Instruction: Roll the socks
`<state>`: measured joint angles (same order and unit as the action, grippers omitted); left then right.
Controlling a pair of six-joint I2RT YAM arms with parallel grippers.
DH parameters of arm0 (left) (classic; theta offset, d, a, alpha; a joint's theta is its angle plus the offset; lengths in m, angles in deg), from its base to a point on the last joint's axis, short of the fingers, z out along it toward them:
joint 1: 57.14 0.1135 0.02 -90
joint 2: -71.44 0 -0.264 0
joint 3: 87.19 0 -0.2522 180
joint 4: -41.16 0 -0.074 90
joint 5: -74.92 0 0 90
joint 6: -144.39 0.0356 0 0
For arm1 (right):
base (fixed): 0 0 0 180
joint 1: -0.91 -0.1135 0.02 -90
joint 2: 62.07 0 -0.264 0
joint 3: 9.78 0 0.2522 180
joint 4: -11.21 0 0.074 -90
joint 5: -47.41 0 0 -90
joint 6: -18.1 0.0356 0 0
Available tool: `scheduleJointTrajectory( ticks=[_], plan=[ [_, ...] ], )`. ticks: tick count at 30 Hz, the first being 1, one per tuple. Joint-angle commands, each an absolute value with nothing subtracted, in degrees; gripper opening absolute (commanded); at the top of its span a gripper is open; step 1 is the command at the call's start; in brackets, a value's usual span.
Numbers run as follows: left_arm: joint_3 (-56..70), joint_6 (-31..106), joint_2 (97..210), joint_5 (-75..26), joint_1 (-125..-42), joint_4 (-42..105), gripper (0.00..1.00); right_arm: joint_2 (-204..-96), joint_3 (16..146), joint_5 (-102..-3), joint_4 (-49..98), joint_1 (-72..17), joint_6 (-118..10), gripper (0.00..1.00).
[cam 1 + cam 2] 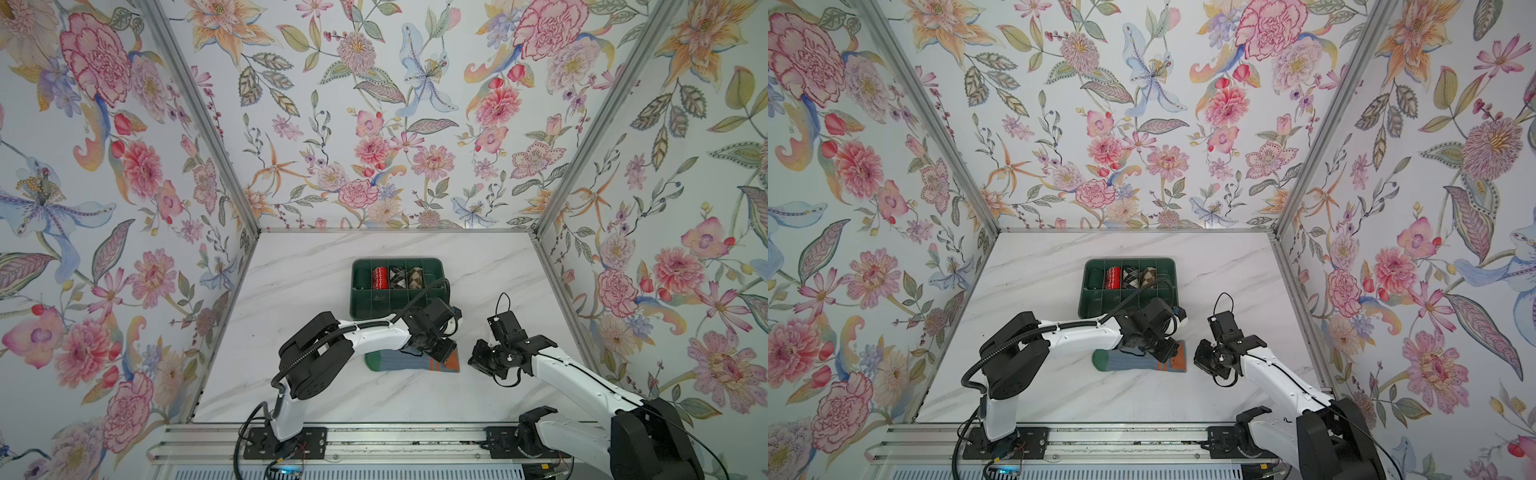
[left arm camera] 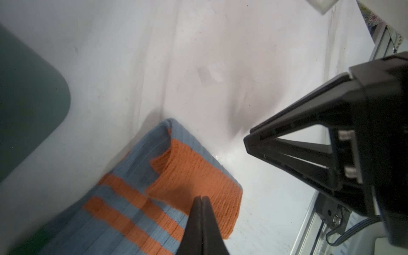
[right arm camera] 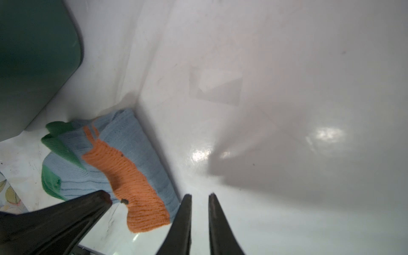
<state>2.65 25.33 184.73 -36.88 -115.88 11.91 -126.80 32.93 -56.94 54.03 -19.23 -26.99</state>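
1. Nearest to me, along the bottom edge of both top views, the aluminium rail (image 1: 374,446) carries both arm bases. The left arm reaches up toward the centre, and the right arm comes in from the lower right corner.
2. Just beyond, the socks (image 1: 395,366) lie flat on the white marble desk (image 1: 291,386), a little below the middle of the frame. The green toe points left and the orange cuff right, with two orange stripes beside the cuff. In the left wrist view the orange cuff rests on top of grey-blue ribbing.
3. My left end effector (image 2: 202,199) sits over the cuff end of the socks with its fingers pressed fully together. The tips overlap the orange cuff, but I cannot tell whether they pinch any fabric.
4. My right end effector (image 3: 199,198) hangs just right of the socks over bare desk. Its fingers stand a narrow gap apart, with nothing between them.
5. Farther up, at the centre of the frame, stands the green tray (image 1: 397,261). The left wrist overlaps its lower right corner. Its upper row holds a red white-patterned bundle (image 1: 379,277), a black-white argyle bundle (image 1: 395,277) and a brown argyle bundle (image 1: 414,277), side by side.
6. Farthest, the floral walls (image 1: 374,124) fill the upper frame.
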Motion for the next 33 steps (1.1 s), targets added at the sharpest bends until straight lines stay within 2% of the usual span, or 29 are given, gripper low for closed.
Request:
scheduleJointTrajectory(
  ticks=[1,33],
  plan=[
    [0.75,26.48,186.81,-34.54,-116.49,9.52,0.0,-128.05,34.94,-56.96,53.35,-18.86,-28.43,0.18],
    [0.09,26.06,189.91,-34.13,-116.47,7.39,0.0,-135.17,35.97,-62.21,48.6,-18.29,-31.9,0.19]
  ],
)
